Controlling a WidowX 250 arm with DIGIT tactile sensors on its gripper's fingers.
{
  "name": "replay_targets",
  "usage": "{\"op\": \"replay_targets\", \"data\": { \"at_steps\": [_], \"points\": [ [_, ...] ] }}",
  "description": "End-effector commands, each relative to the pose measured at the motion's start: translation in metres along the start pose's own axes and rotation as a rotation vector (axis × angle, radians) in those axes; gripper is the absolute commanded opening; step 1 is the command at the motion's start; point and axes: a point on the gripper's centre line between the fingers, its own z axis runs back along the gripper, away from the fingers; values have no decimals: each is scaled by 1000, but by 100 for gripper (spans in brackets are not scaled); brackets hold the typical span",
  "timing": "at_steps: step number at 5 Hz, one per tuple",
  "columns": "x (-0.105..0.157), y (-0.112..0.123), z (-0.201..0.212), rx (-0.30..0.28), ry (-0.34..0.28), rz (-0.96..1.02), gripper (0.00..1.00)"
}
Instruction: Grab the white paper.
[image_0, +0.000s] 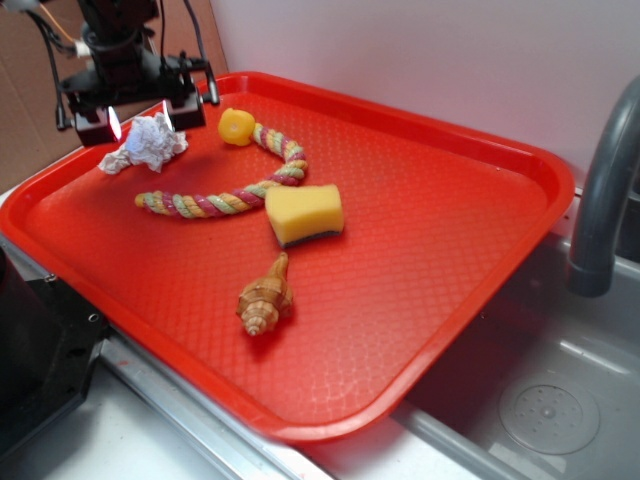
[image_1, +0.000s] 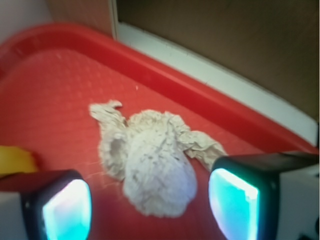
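The gripper (image_0: 138, 117) is shown at the upper left of the exterior frame, its jaws spread apart and nothing held between them; in the wrist view the two fingertips (image_1: 64, 210) are seen at the lower corners with the white paper (image_1: 152, 167) lying in the gap between them. The white paper (image_0: 147, 143) is located at the upper-left corner of the red tray (image_0: 450, 250), just below the gripper and near the tray rim. It is judged to be light, soft and readily compressed, unlikely to slip or to be damaged; its bulkier rounded body, rather than the thin pointed tail, is judged the better place to be taken hold of. One wad of white paper is counted, together with one yellow sponge (image_0: 304, 214) at centre frame, one braided rope (image_0: 225, 197) with one yellow ball (image_0: 236, 126) at its upper end, and one spiral shell (image_0: 265, 299) lower down. One grey faucet (image_0: 603, 200) is seen at the right edge.
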Motion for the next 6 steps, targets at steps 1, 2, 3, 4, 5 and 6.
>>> {"op": "replay_targets", "data": {
  "at_steps": [1, 2, 3, 4, 5, 6],
  "points": [
    [18, 6, -21, 4, 12, 50, 88],
    [19, 2, -28, -10, 4, 39, 0],
    [21, 2, -33, -9, 7, 27, 0],
    [21, -1, -26, -12, 12, 17, 0],
    [20, -8, -3, 4, 25, -82, 0],
    [14, -20, 47, -85, 80, -205, 0]
  ]
}}
